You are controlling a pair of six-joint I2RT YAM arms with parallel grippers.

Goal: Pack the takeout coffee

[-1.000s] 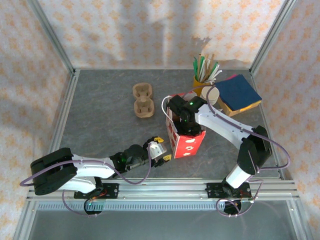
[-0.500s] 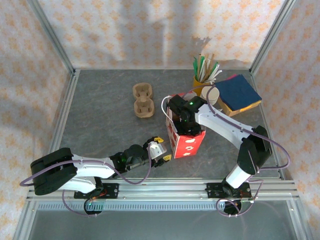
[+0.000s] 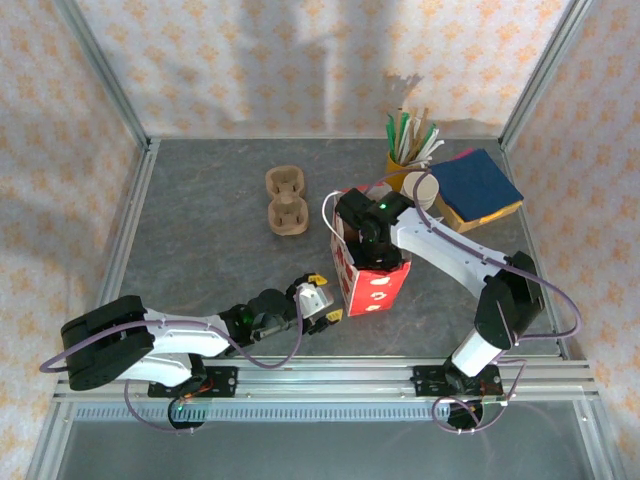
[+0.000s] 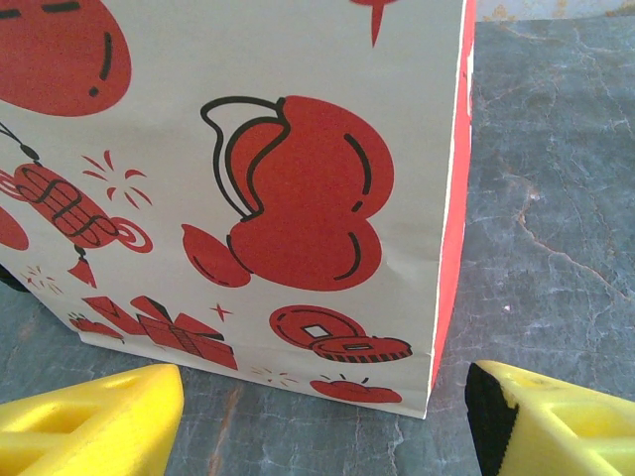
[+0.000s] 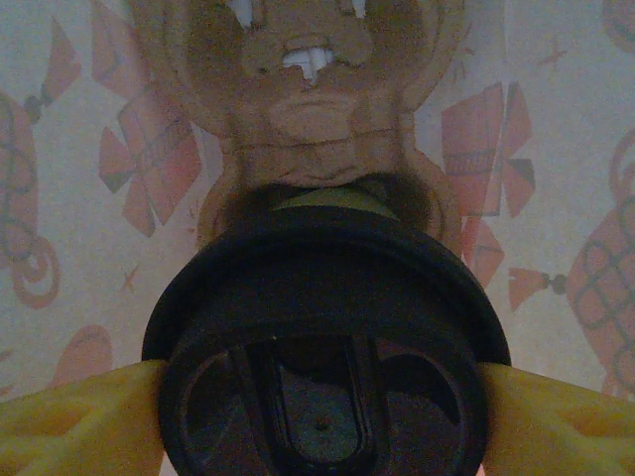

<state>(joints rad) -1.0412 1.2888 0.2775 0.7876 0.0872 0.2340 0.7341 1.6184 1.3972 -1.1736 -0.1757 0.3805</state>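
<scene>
Two jobs at once: my right jaws pinch the coffee [image 5: 317,327] by its black lid, down inside the red-printed paper bag [image 3: 375,285]. My left jaws stand wide near the bag's base on the tabletop [image 4: 556,198]. Next, I reckon: set it down, let go, lift clear.

The paper bag [image 4: 258,198] is cream with red gourd, coin and gift-box prints and a red side panel. The takeout coffee [image 5: 322,347] shows a black lid; the dim shape [image 5: 317,109] behind it seems brown. The table [image 3: 200,230] is mottled grey; the stick cup [image 3: 400,168] near its far right corner is yellow.
</scene>
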